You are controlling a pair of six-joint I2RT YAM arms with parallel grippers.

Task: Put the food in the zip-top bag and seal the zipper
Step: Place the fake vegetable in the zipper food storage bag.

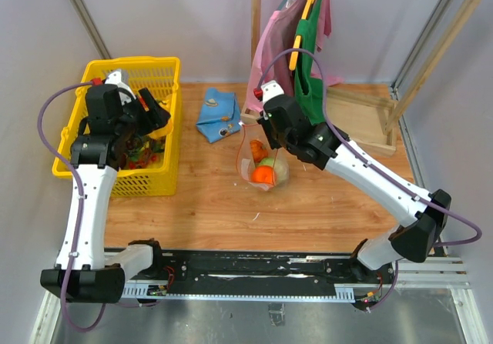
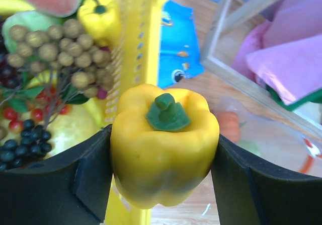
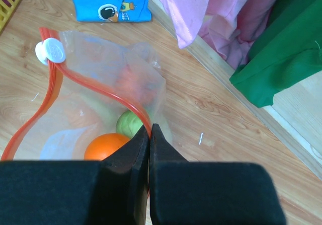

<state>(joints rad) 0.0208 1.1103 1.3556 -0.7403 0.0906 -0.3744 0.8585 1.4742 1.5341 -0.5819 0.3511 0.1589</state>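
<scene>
The left gripper (image 2: 163, 170) clamps a yellow pepper (image 2: 162, 134) above the right wall of the basket (image 2: 137, 44), which sits at the table's (image 1: 216, 205) far left corner; the right gripper (image 3: 150, 133), jaws closed, pinches the zipper (image 3: 90, 86) of the bag (image 3: 108, 59); the bag gapes open mid-table, holding an orange (image 3: 103, 145) and a green piece (image 3: 128, 123); a blue cloth (image 1: 217, 115) lies just left of it.
</scene>
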